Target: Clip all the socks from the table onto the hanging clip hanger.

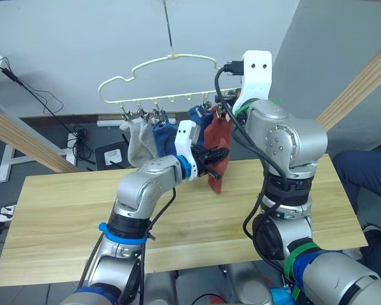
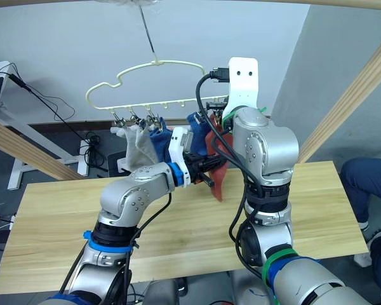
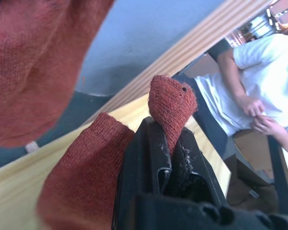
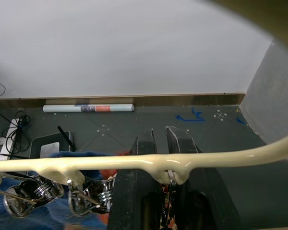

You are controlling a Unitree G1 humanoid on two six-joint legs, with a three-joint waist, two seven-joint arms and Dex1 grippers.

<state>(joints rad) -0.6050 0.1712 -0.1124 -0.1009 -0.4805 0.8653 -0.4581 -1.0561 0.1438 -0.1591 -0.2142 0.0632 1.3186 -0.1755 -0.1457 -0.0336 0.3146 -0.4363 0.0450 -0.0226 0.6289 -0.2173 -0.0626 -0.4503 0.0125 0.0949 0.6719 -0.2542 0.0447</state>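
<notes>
- While grey and blue socks (image 1: 146,141) hang clipped on the clip hanger (image 1: 159,79) above the table (image 1: 63,210), a seated person (image 3: 245,91) sits beyond.
- Left gripper (image 1: 213,159) — clenched on a rust-red sock (image 3: 170,103).
- Right gripper (image 4: 159,143) — fingers narrowly parted, at the hanger's wire.

socks (image 1: 153,138) clipped on clip hanger (image 1: 159,70), above table (image 1: 63,210)

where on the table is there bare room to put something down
The table is bare wood across its left stretch, from the left edge to the left gripper, and along the front edge. The right end beyond the right arm is bare too. It is crowded at the back middle, where socks hang from the clip hanger.
</notes>
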